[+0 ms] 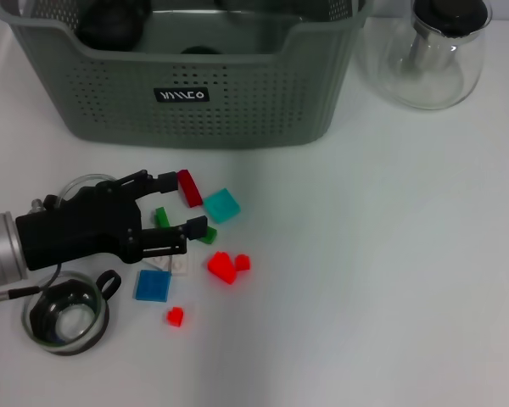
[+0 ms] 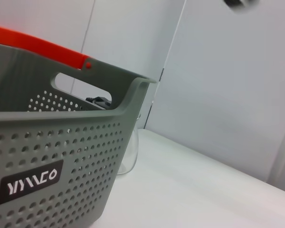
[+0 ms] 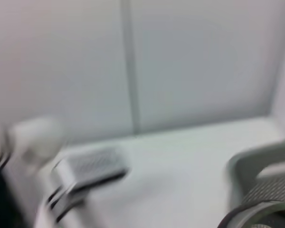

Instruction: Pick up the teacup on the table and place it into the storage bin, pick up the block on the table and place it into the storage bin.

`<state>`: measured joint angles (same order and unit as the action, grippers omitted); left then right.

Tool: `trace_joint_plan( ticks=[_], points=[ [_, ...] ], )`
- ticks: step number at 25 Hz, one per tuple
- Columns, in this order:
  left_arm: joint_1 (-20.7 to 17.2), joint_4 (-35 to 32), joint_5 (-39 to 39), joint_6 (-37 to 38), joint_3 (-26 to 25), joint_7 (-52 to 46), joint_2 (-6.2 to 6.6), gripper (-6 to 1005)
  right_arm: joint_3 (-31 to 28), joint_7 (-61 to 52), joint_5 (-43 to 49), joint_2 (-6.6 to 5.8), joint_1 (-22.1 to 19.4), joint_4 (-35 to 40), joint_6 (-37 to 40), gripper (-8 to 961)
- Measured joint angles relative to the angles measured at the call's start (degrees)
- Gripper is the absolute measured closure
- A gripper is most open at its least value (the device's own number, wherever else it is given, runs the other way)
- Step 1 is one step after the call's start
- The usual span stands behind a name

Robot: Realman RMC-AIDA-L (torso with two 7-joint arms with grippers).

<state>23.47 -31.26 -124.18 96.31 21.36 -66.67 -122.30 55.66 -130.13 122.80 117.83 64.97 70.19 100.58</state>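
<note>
Hovering low over the white table [image 1: 390, 254], left gripper [image 1: 180, 206] with fingers spread apart, gripping nothing, straddling a small green block [image 1: 161, 217]. Lying just past the fingertips: a red bar block [image 1: 189, 187], long axis running toward the storage bin [image 1: 195, 93], and a teal square block [image 1: 221, 204]. Sitting beside the wrist: a glass teacup [image 1: 65, 315], upright. Standing behind: the bin, label facing forward; a glass teapot [image 1: 428, 55] to its right. Right gripper out of sight.

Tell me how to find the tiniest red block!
Start at the big grey-green storage bin and come down to the scattered blocks on the white table. Below the flat blue square block sits the small red block, alone, nearest the table's front edge, beside the glass teacup.
</note>
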Motion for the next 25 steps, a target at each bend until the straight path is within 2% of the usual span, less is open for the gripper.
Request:
trace_joint_plan(
  ticks=[3,4,5,8,12,18,20,25],
  points=[
    [0.02,0.09,0.00,0.03,-0.01,0.03,-0.04,140,-0.48,-0.50,0.76,-1.05,1.69,-3.88,-8.98,900],
    [0.16,0.12,0.00,0.07,0.01,0.04,-0.05,141,0.62,-0.50,3.21,-1.46,3.29,-8.67,-16.03,900],
    [0.20,0.12,0.00,0.07,0.00,0.04,-0.04,141,0.62,-0.50,3.21,-1.46,3.29,-8.67,-16.03,900],
    [0.31,0.17,0.00,0.11,0.00,0.05,-0.04,142,2.45,0.90,7.97,-1.53,6.47,-17.38,-25.12,899],
    [0.45,0.23,-0.01,0.12,0.01,0.05,-0.11,143,4.92,4.08,12.72,-0.51,10.68,-29.24,-35.97,899],
    [0.52,0.24,-0.01,0.12,0.00,0.05,-0.12,144,11.02,4.95,19.20,2.44,12.93,-39.40,-50.40,899],
    [0.53,0.24,-0.01,0.11,-0.01,0.05,-0.08,144,13.68,4.74,19.67,2.73,13.11,-42.32,-54.40,899],
    [0.53,0.24,-0.01,0.10,0.00,0.05,-0.06,146,16.82,4.66,19.66,2.88,13.00,-46.43,-58.59,899]
  ],
)
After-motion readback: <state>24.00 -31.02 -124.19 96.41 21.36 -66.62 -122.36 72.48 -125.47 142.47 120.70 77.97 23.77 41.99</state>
